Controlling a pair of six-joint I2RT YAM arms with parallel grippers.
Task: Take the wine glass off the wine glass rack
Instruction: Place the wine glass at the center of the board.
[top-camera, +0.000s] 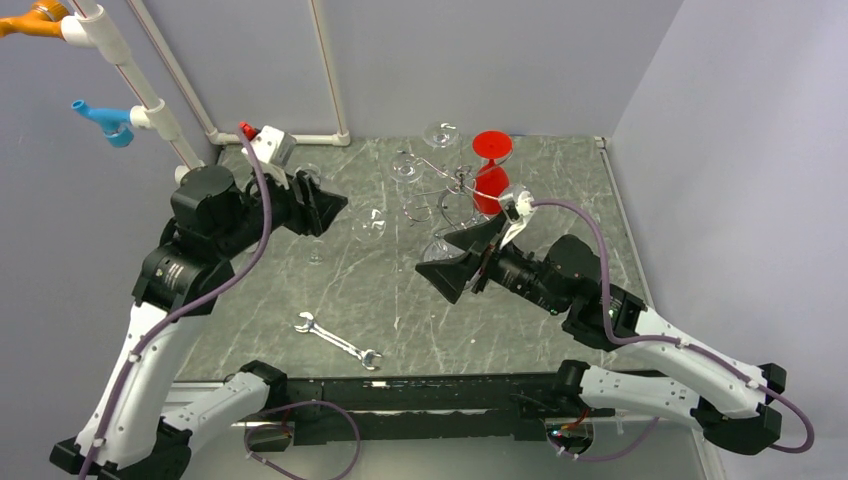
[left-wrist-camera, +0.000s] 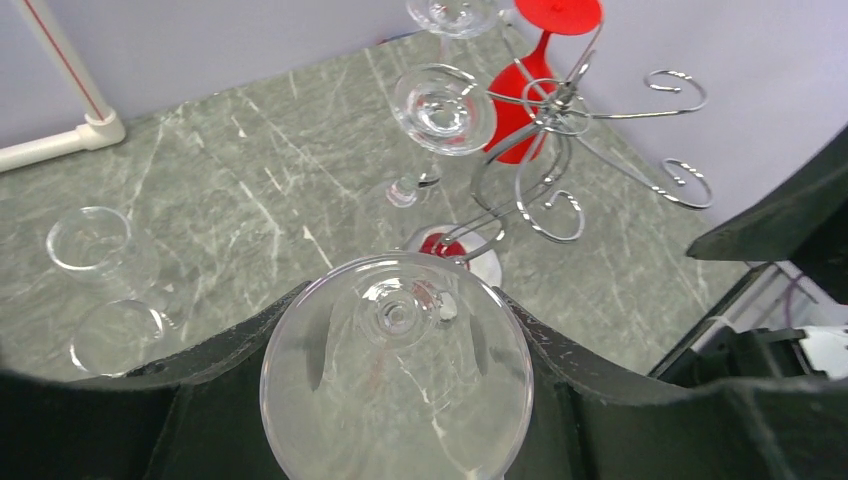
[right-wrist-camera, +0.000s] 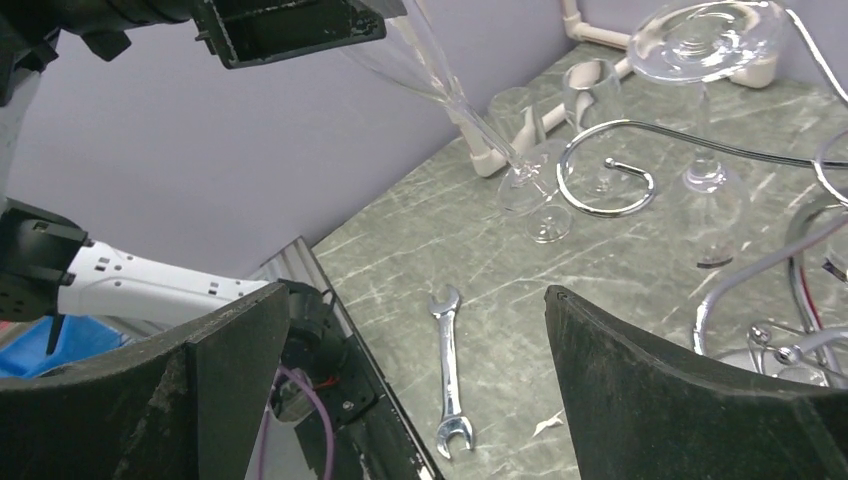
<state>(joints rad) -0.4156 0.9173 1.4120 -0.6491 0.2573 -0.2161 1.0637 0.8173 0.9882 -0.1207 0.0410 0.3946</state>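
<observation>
Left claw (top-camera: 322, 208) clamped round the bowl of a clear wine glass (left-wrist-camera: 396, 380). Glass sits left of the wine glass rack (left-wrist-camera: 558, 105), apart from its wire arms, stem slanting down toward the worktop (top-camera: 400, 310). Right claw (right-wrist-camera: 417, 295) spread wide, gripping nothing, just near-side of rack. Rack carries a red glass (top-camera: 490, 185) and two clear hanging glasses (left-wrist-camera: 443, 108), all inverted.

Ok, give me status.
Left gripper shut on clear wine glass, off the rack. Right gripper open, empty, near the rack. Nothing blocking; red glass hangs on rack.
</observation>
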